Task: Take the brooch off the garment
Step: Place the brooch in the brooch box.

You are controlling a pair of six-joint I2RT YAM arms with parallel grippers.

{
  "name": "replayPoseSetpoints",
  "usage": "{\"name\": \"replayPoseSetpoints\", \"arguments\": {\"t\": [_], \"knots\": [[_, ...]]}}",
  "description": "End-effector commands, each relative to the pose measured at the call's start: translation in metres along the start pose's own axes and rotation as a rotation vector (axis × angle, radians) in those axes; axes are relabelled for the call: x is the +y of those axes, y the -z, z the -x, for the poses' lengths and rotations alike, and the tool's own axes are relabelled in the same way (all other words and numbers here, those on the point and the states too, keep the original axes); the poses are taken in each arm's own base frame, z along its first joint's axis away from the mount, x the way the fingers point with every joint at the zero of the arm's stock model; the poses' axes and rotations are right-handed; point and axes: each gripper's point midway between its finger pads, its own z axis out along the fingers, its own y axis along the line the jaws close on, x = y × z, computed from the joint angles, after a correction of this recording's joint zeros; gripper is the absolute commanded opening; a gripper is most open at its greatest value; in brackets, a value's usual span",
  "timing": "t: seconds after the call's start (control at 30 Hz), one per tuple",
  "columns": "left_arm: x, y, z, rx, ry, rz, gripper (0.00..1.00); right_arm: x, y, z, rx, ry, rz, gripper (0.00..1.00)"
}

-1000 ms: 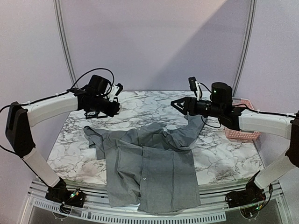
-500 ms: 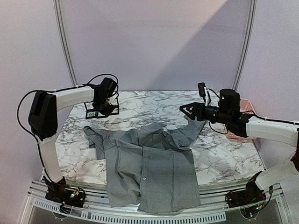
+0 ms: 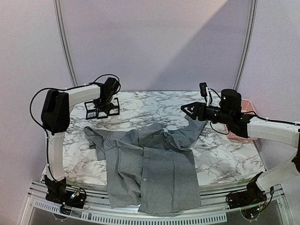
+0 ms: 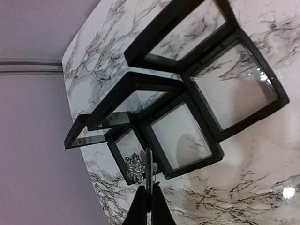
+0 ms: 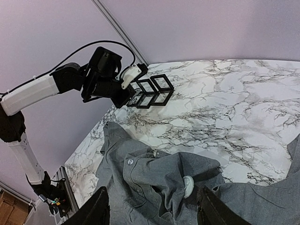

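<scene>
On the marble table (image 3: 225, 159) from above, the shirt (image 3: 154, 168) lies collar far and hem draped over the near edge, long axis near to far, with open marble on both sides. The left gripper (image 3: 107, 104) is down at the black boxes (image 3: 101, 112) in the far left corner, and the right gripper (image 3: 188, 108) hangs above the right sleeve, a pink basket (image 3: 241, 133) beside it at the right edge. From the left wrist, fingers (image 4: 140, 213) pinch thin on the sparkly brooch (image 4: 135, 167), off the shirt and over the smallest box; from the right wrist, fingers (image 5: 101, 208) stand wide above the crumpled collar.
</scene>
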Motion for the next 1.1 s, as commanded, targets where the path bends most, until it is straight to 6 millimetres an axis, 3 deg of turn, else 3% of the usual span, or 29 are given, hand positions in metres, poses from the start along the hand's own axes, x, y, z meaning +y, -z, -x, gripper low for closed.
{"name": "replayPoseSetpoints", "arguments": {"t": [0.0,0.6,0.83,1.07], "knots": [[0.009,-0.013,-0.005,0.035,-0.002,0.008,0.03,-0.006,0.0,0.002,-0.017,-0.02,-0.016,0.62],[-0.001,-0.047,-0.012,0.087,0.014,0.025,0.07,-0.01,0.002,-0.005,-0.003,-0.043,-0.024,0.62],[0.005,-0.051,-0.012,0.081,0.041,0.059,0.07,-0.01,0.003,-0.007,0.0,-0.047,-0.022,0.62],[-0.004,-0.056,-0.014,0.086,0.031,0.04,0.09,-0.011,0.001,-0.009,0.006,-0.05,-0.021,0.62]]}}
